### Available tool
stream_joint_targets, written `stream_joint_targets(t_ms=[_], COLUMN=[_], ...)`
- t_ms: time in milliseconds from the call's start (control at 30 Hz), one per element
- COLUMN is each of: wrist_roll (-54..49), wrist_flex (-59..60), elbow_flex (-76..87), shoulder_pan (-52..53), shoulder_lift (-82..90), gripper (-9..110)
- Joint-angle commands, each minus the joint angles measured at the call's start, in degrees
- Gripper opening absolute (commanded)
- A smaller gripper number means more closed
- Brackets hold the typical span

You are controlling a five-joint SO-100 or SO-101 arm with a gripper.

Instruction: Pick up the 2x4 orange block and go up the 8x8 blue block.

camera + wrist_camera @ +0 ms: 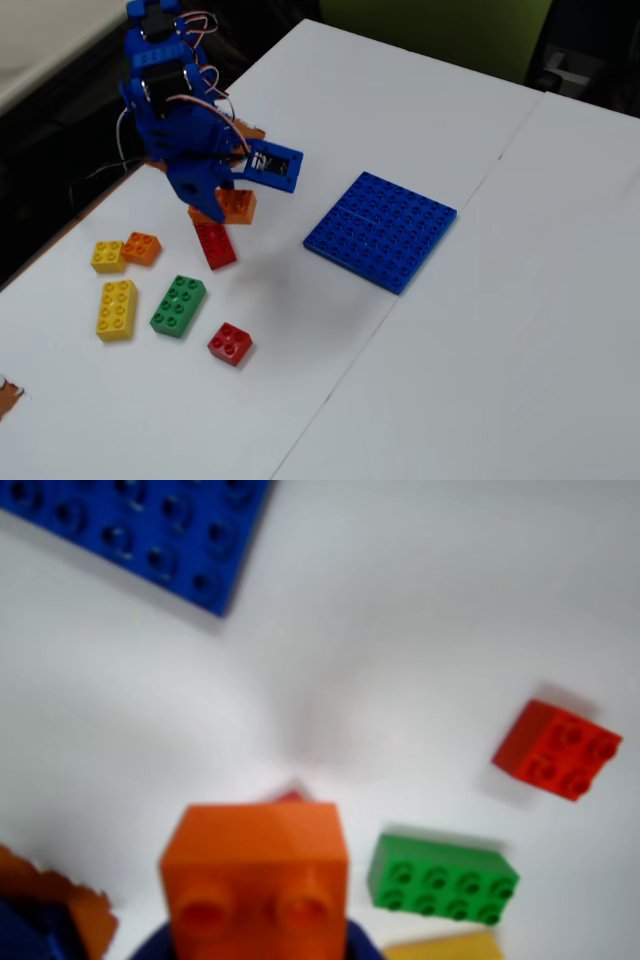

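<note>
**Orange brick lifted, carry to blue plate pending**

The 2x4 orange block is held in the claw, jaws closed on it, raised clear of the table; pick-up judged done. Directly beneath, a red brick is seen. Just beside in the wrist view, a green brick and a small red brick. Farther ahead, well apart, the 8x8 blue block lies bare; transfer and placing remain
</note>
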Motion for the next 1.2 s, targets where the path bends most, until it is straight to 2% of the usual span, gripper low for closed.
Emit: stream_joint_targets(t_ms=[0,100,233,367,467,567,700,967,1167], wrist_roll=[11.51,28.04,52.29,65.04,72.25,70.84,62.49,51.15,48.43], wrist_flex=[0.79,0.79,0.62,0.0,-2.81,-5.01,-2.81,-0.88,-3.08], elbow_flex=[3.43,3.34,-7.03,-23.12,-41.66,-54.84,-61.0,-53.0,-44.3], shoulder_pan=[-5.71,-13.1,-24.52,-31.82,-34.98,-36.56,-35.51,-33.4,-32.17], shoulder_lift=[10.81,14.41,11.69,3.69,-7.82,-19.42,-28.65,-31.82,-30.23], gripper=[0,0,0,0,0,0,0,0,0])
